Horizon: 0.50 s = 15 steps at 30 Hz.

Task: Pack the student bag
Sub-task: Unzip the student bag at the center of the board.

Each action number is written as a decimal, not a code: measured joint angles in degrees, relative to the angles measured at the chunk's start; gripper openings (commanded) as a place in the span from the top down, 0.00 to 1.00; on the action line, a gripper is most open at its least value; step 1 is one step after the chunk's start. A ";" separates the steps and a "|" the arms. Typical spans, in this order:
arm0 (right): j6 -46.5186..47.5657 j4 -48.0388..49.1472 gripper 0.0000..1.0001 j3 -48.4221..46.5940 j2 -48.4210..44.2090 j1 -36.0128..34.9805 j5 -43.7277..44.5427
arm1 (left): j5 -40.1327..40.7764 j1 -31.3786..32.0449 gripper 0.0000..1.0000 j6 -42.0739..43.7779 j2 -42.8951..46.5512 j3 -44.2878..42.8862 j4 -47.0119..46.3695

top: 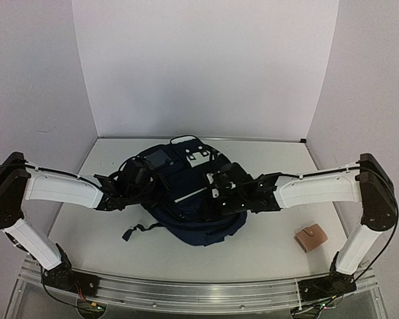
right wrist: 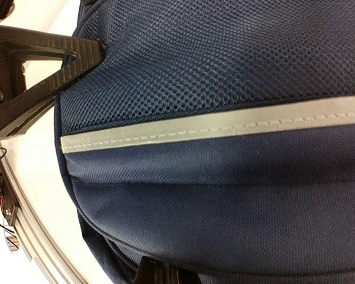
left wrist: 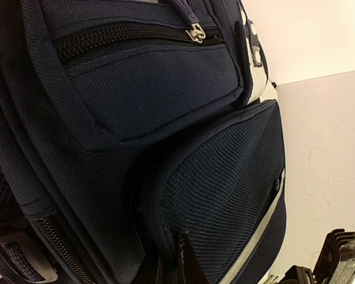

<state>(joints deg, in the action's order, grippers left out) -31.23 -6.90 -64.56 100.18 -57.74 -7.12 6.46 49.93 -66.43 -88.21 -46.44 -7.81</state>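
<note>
Where the large dark navy fabric backpack (top: 199, 229) lies flat at the middle of the white table (top: 253, 256), both arms reach in from opposite sides. The left fingers (left wrist: 185, 261) are drawn narrow against its mesh pocket; the right fingers (right wrist: 157, 274) are likewise narrow, below the grey reflective stripe (right wrist: 225, 127). Fabric pinched: cannot tell. A small tan wallet (top: 310, 238) lies well apart.
</note>
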 measured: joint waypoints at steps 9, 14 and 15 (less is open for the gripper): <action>-5.20 0.62 1.00 0.25 -0.27 -6.25 7.13 | 0.08 0.39 1.00 -0.83 -1.53 -0.87 -0.82; -6.10 3.03 1.00 -4.06 4.95 -7.80 7.97 | 1.21 0.63 1.00 -1.38 -1.56 -0.84 -1.22; -6.05 2.94 1.00 -5.44 6.14 -8.08 8.04 | 1.59 0.66 1.00 -1.44 -1.56 -0.84 -1.25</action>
<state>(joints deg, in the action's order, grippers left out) -37.28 -3.95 -69.99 106.33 -65.81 0.92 8.05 50.58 -67.87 -89.78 -47.28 -9.07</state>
